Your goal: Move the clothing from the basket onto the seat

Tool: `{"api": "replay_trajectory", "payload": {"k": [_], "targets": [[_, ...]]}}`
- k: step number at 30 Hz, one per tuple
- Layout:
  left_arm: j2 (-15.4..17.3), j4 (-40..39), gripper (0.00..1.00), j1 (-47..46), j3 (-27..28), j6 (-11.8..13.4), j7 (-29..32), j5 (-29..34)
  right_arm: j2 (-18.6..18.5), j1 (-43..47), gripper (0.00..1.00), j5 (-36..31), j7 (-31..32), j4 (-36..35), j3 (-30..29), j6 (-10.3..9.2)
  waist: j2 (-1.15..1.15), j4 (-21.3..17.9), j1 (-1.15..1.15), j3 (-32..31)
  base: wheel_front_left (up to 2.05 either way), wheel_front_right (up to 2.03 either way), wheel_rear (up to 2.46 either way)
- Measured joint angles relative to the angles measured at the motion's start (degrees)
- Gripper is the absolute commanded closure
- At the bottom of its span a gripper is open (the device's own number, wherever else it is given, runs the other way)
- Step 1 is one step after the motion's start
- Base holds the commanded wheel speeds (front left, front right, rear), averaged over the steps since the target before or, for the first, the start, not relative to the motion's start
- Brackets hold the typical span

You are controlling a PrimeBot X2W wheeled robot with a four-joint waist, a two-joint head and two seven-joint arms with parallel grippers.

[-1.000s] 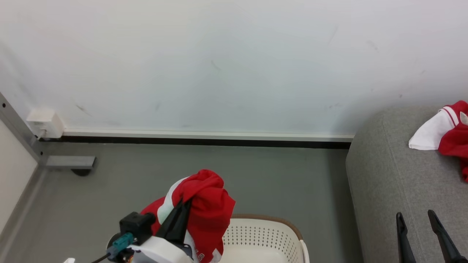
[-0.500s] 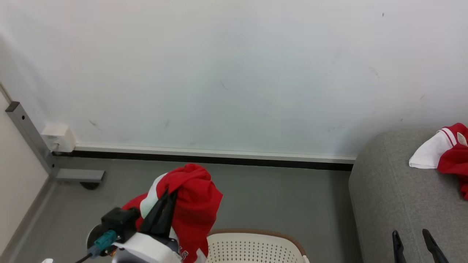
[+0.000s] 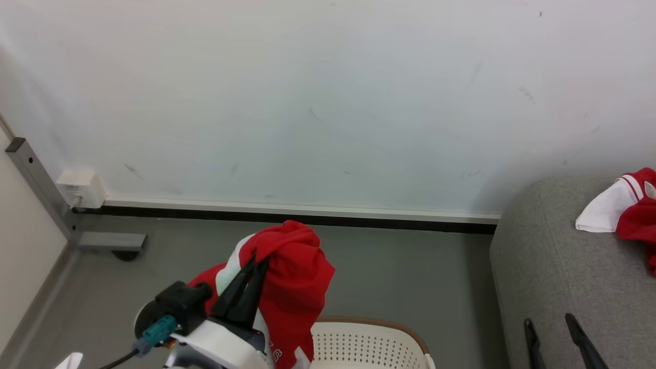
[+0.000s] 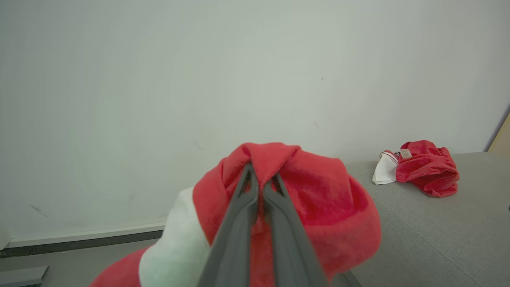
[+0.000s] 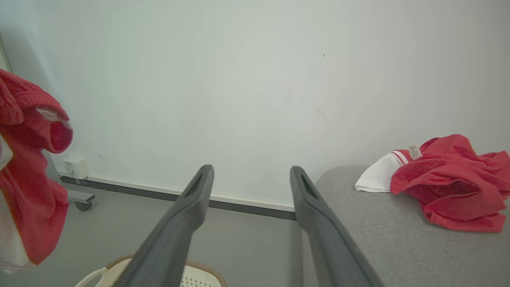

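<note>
Done: you have a first garment already on the seat, crumpled at the far right, its white panel turned left.
In hand: your left pincer is clamped tight on a second garment, pinching a red fold near its top. The rest hangs below in a bunch.
Where it hangs: lifted clear of the basket, above its left side and well apart from the seat.
Other arm: your right pincer stands wide and empty over the near left part of the seat.
Basket: you see its far rim and a strip of perforated wall. You cannot tell whether more clothing lies inside.
Left to do: by my judgement, carry the second garment right across the strip of floor, let it go on the seat, then check the basket.
Progress: the lift looks finished, the carry and drop not yet done.
</note>
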Motion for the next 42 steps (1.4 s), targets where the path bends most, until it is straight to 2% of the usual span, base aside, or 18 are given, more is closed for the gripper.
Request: {"api": "replay_trajectory", "payload": {"k": [7, 15, 19, 29, 40, 41, 42], "targets": [[-1.02, -1.11, 1.0, -0.62, -1.97, -0.03, 0.16, 0.23, 0.07, -0.88, 0.0, -0.09, -0.09, -3.0, 7.92, 0.0, 0.0, -0.24, 0.0, 0.19, 0.0, 0.0, 0.0], [-4.38, -1.09, 1.0, -3.53, -6.12, -0.8, 0.16, 0.59, 0.31, -3.61, 0.0, 1.36, -0.1, -4.08, 20.71, -0.01, 0.0, -0.65, 0.0, 0.55, 0.0, 0.0, 0.0], [-5.98, -0.37, 1.0, -4.66, -8.87, -1.36, 0.11, 0.76, 0.43, -4.88, 0.0, 2.31, -0.1, -3.81, 24.29, 0.0, 0.0, -0.8, 0.0, 0.65, 0.0, 0.0, 0.0], [-8.64, -0.99, 1.0, -6.2, -19.13, -2.41, 0.1, 0.49, 0.45, -6.9, 0.0, 4.15, -0.1, -0.93, 23.85, -0.01, 0.0, -0.79, 0.0, 0.64, 0.0, 0.0, 0.0], [-9.0, -4.83, 1.0, -5.69, -25.38, -3.04, 2.76, -3.18, 0.44, -6.89, 0.0, 4.33, -0.1, -0.01, 18.63, -0.01, 0.0, -0.96, 0.0, 0.86, 0.0, 0.0, 0.0], [-9.0, -5.09, 1.0, -5.69, -25.41, -3.04, 2.89, -3.24, 0.44, -6.89, 0.56, 4.52, -0.1, 0.01, 18.36, -0.01, 0.0, -0.95, 0.0, 0.88, 0.0, 0.0, 0.0], [-9.0, -5.19, 1.0, -5.67, -25.49, -3.03, 3.03, -3.27, 0.44, -6.89, 0.98, 4.81, -0.1, 0.01, 18.19, -0.01, 0.0, -0.95, 0.0, 0.91, 0.0, 0.0, 0.0]]}}
